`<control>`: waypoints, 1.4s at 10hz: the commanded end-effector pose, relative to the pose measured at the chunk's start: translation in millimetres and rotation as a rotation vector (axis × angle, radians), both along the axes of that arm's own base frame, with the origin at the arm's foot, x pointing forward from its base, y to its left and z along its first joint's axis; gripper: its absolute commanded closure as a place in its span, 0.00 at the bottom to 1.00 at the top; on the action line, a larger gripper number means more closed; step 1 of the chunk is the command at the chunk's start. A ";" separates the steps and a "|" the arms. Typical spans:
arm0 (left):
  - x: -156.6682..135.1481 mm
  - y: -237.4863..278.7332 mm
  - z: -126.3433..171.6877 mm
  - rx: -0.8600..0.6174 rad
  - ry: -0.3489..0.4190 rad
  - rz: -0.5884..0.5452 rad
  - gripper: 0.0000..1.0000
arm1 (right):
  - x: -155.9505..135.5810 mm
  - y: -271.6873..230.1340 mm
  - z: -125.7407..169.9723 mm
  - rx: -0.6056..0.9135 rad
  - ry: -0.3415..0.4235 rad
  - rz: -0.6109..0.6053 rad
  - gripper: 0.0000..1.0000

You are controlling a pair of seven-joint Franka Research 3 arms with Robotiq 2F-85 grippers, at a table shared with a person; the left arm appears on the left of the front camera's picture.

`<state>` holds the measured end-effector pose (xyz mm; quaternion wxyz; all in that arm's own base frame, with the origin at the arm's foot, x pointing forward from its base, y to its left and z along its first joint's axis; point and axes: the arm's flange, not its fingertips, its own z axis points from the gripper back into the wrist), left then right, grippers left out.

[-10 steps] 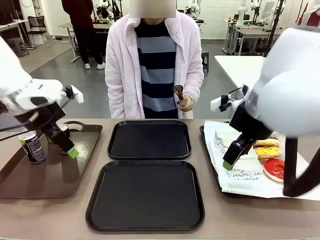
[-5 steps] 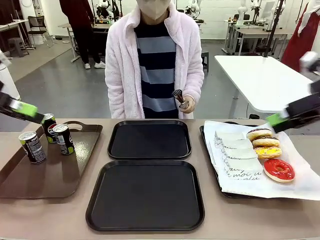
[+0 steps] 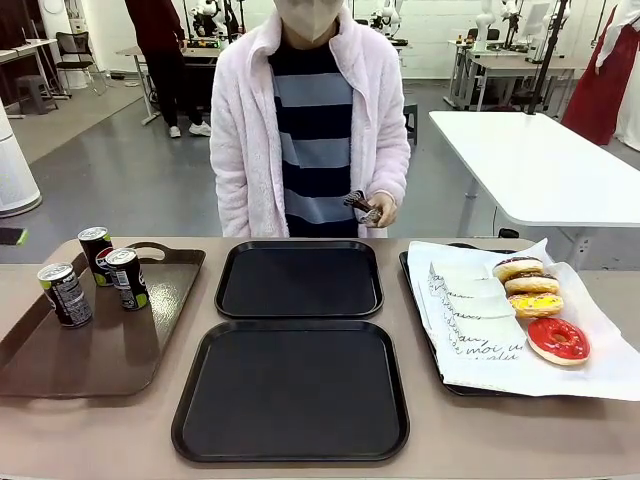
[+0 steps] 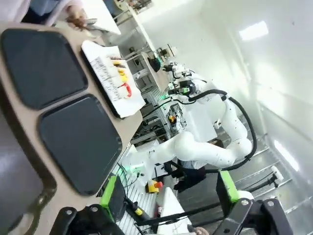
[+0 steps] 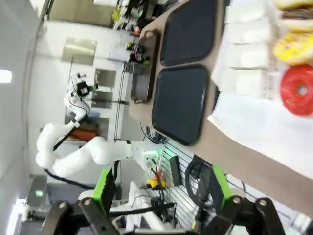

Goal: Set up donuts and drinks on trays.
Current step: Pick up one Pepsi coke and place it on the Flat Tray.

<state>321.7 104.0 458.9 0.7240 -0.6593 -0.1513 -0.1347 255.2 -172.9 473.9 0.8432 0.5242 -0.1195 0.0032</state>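
Standing on the brown tray [image 3: 100, 370] at the left are three drinks [image 3: 65, 293]. Two black trays [image 3: 299, 280] lie one behind the other on the table [image 3: 100, 430]. Four donuts [image 3: 536, 304] sit on white paper [image 3: 480, 340] that hides most of its tray. The person's hand [image 3: 378, 210] holds something small and dark that is hard to make out. The left end effector [image 4: 171, 193] and right end effector [image 5: 161, 188] are spread wide and hold nothing.

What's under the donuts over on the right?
White printed paper lies under the four donuts, with white holders beside them. A dark tray sits beneath the paper, mostly covered; only its edge shows.
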 end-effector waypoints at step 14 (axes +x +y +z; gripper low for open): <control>1.5 73.4 1.2 0.330 0.171 0.090 0.00 | -11.5 -81.0 19.0 -0.053 0.089 -0.154 0.00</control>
